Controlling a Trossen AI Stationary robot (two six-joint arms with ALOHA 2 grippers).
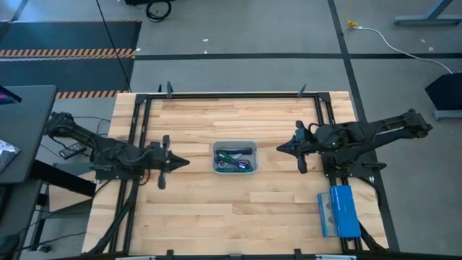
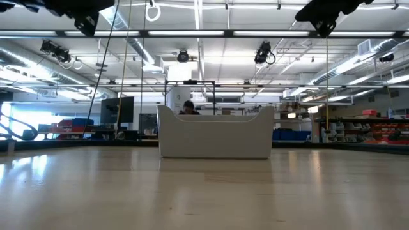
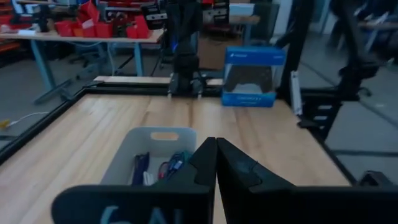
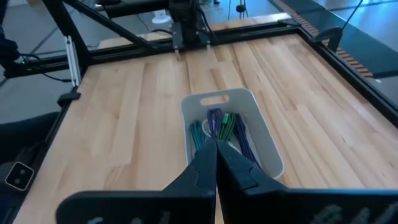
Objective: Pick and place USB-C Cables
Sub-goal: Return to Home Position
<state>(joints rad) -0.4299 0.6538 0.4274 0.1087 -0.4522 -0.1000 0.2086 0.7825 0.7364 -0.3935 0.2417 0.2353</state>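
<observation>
The USB-C cables (image 1: 235, 161) lie bundled inside a small white bin (image 1: 234, 146) at the table's middle; green, teal, purple-blue and magenta strands show. The right wrist view shows the cables (image 4: 221, 129) on the bin's floor (image 4: 268, 152), and the left wrist view shows a few cables (image 3: 149, 169) in the bin (image 3: 127, 155). My left gripper (image 1: 186, 162) hovers left of the bin, shut and empty. My right gripper (image 1: 280, 149) hovers right of the bin, shut and empty. Both point toward the bin, raised above the table.
A blue box (image 1: 338, 210) lies at the table's near right; it stands beyond the bin (image 3: 250, 78) in the left wrist view. A black frame (image 1: 231, 96) rims the wooden table. The low view shows the bin (image 2: 215, 133) standing alone on bare wood.
</observation>
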